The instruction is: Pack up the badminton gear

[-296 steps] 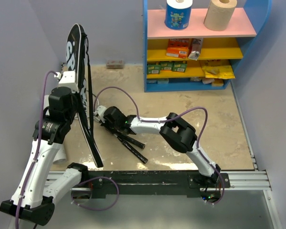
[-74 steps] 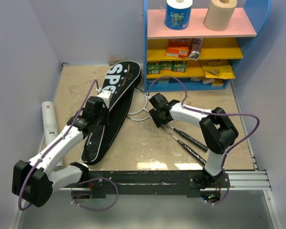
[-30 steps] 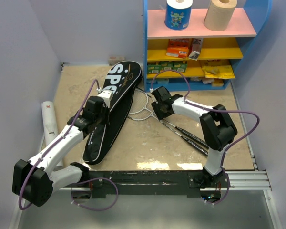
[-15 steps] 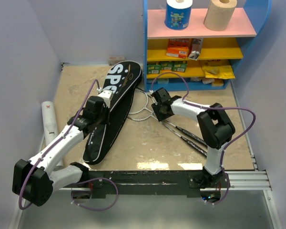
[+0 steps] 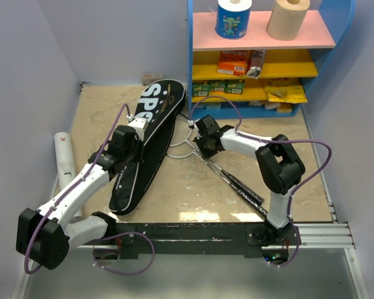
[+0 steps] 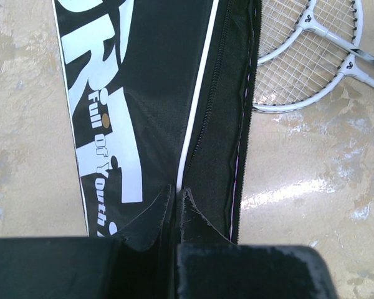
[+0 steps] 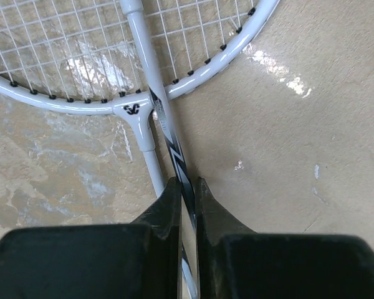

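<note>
Two rackets (image 7: 140, 50) lie crossed before the right pincer (image 7: 186, 187), clamped on one shaft (image 7: 173, 152); left pincer (image 6: 176, 194) pinches the cover (image 6: 156, 81) edge.

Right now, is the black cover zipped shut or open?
Open. The black cover has its zipper parted along the edge, and the dark inside shows.

From my right gripper (image 5: 201, 144), bare tabletop (image 5: 287, 156) lies open at three o'clock, out to the right wall (image 5: 361, 124). At twelve the blue shelf unit (image 5: 190, 75) stands near and bars the way. At nine the racket heads (image 5: 182, 139) and the black cover (image 5: 153, 118) take the surface; at five the racket shafts (image 5: 234, 180) slant across. Past the cover, at ten, is open tabletop, with the white tube (image 5: 65, 162) along the left wall (image 5: 25, 93) at nine.
</note>
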